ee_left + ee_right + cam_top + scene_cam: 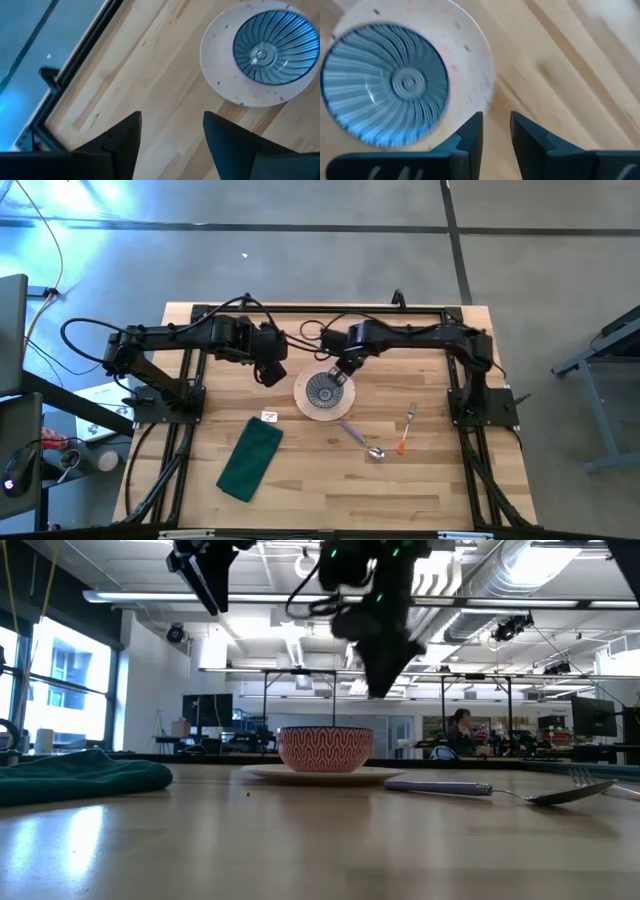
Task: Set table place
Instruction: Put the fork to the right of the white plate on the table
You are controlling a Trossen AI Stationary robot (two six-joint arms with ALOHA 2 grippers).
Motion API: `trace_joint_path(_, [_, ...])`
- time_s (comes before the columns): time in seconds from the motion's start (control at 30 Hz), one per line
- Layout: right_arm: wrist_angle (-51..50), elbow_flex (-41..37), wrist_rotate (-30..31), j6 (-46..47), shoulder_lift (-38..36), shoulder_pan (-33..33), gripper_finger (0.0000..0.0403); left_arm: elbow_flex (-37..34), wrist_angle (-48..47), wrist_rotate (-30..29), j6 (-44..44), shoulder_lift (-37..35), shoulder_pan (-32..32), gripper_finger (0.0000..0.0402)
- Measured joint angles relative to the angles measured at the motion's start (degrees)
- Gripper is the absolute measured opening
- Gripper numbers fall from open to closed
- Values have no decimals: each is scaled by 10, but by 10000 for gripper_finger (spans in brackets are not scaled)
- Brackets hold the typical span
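A round cream plate (305, 406) lies on the table (330, 490) near its middle, with a small bowl (322, 389) standing on it; the bowl is blue-ribbed inside (385, 82) and red-patterned outside (325, 748). A lilac-handled spoon (362, 438) and an orange-handled fork (406, 427) lie to the plate's right. A dark green folded napkin (250, 458) lies to its near left. My left gripper (172, 125) is open and empty above the table, left of the plate. My right gripper (496, 125) hovers over the plate's far right rim, empty, with its fingers a narrow gap apart.
A small white tag (268, 416) lies between the napkin and the plate. The black metal frame (320, 308) runs along the table's edges, with cables at the far side. Bare wood stretches along the near edge.
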Motion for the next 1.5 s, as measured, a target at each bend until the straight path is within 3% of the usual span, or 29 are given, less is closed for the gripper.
trace_joint_path(0.2, [-105, -33, 51, 237, -89, 95, 90, 0, 53, 5, 66, 0, 0, 205])
trace_joint_path(0.5, [-88, -157, 39, 717, -145, 309, 90, 0, 64, 7, 126, 0, 1, 205])
trace_joint_path(0.67, [-39, -215, 13, 876, -145, 379, 90, 0, 73, 8, 147, 0, 1, 205])
trace_joint_path(0.83, [-17, -262, -17, 950, -145, 403, 90, 0, 73, 13, 149, 0, 1, 205])
trace_joint_path(1.1, [-11, -312, -20, 958, -145, 405, 90, 0, 73, 27, 148, 0, 0, 205])
trace_joint_path(1.5, [171, -483, -19, 966, -175, 369, 90, 0, 73, 31, 147, 0, 1, 205])
